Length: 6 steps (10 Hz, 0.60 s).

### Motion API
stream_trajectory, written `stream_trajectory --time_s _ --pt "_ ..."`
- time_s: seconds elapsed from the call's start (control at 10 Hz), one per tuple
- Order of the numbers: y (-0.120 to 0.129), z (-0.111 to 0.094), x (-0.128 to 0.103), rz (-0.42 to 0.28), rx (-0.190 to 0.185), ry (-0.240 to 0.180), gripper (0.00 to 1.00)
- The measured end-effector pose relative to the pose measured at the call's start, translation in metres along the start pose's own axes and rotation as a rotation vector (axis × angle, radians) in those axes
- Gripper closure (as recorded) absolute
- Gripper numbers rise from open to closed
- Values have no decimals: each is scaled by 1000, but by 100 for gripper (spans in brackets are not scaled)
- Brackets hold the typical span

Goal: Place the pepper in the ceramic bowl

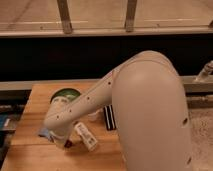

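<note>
One arm (150, 115) hides the claw (66, 143), beside the white bottle (86, 136), near the ceramic bowl (64, 95).

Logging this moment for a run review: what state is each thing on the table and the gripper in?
ceramic bowl: upright on the wooden table, far left part, partly hidden behind the arm.
white bottle: lying on its side on the table.
pepper: not clearly visible.
gripper: low over the table by the bottle, mostly hidden.
</note>
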Motion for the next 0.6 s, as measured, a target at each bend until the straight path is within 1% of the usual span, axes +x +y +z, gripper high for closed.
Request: stream_trajectory --time_s 0.2,0.6 --pt "-22 -11 -9 -5 30 -10 100" --pt "-70 -17 -20 -16 54 -34 100"
